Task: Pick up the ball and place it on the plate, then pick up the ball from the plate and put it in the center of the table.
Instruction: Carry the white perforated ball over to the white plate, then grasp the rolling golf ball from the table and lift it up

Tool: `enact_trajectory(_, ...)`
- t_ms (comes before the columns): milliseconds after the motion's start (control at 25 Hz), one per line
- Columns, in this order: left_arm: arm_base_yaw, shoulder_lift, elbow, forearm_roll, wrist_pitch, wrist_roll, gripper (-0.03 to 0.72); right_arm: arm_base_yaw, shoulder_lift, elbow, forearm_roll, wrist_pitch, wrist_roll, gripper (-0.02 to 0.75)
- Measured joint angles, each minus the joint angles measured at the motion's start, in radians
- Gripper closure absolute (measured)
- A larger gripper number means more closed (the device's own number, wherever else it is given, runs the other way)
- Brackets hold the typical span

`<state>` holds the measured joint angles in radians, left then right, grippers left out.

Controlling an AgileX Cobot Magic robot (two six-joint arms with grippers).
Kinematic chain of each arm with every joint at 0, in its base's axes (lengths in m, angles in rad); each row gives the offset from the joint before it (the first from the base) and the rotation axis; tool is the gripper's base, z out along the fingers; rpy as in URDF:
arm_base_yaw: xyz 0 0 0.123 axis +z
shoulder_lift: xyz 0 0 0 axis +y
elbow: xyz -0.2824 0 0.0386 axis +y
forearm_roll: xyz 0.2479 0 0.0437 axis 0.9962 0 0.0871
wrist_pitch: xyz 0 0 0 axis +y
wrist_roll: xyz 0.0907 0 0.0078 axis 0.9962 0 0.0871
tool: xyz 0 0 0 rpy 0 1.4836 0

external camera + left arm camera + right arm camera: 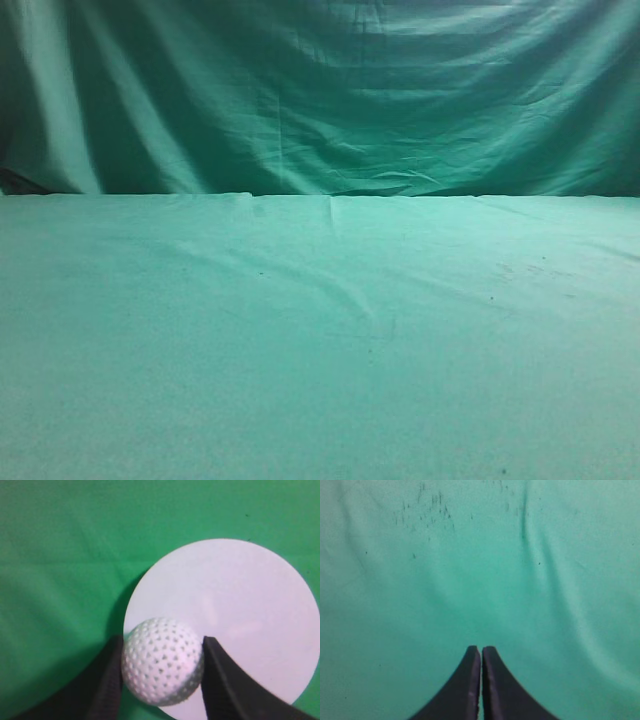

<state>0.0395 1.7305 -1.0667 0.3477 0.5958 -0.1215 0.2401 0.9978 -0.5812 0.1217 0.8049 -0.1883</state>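
Note:
In the left wrist view the white dimpled ball (162, 661) sits between the two black fingers of my left gripper (161, 652), which touch it on both sides. The ball is over the near left edge of the flat white round plate (235, 610), which lies on the green table cloth (60, 570). I cannot tell whether the ball rests on the plate or hangs just above it. My right gripper (481, 650) is shut and empty above bare green cloth. The exterior view shows only the table (320, 340); no ball, plate or gripper appears there.
A draped green curtain (320, 90) hangs behind the table. The cloth has soft wrinkles (350, 290) near the middle and small dark specks (425, 507) in the right wrist view.

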Motion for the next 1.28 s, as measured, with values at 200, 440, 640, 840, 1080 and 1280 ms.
enact_trajectory(200, 0.000, 0.002, 0.000, -0.013, -0.002, -0.003, 0.385, 0.000, 0.000, 0.000, 0.000, -0.011, 0.000, 0.738)
enact_trajectory(440, 0.000, 0.006, -0.021, -0.050, 0.006, -0.003, 0.074, 0.000, 0.000, 0.000, 0.000, -0.017, 0.000, 0.738)
enact_trajectory(640, -0.030, 0.006, -0.193, -0.157, 0.107, 0.034, 0.045, 0.000, 0.000, 0.000, 0.008, -0.019, 0.000, 0.738)
enact_trajectory(840, -0.128, 0.006, -0.398, -0.257, 0.219, 0.127, 0.101, 0.000, 0.000, 0.000, 0.008, -0.021, 0.000, 0.738)
enact_trajectory(1080, -0.228, -0.004, -0.536, -0.279, 0.355, 0.158, 0.214, 0.000, 0.000, 0.000, 0.006, -0.021, 0.000, 0.738)
enact_trajectory(1280, -0.258, -0.076, -0.547, -0.330, 0.378, 0.185, 0.599, 0.000, 0.000, 0.000, 0.002, -0.015, 0.000, 0.738)
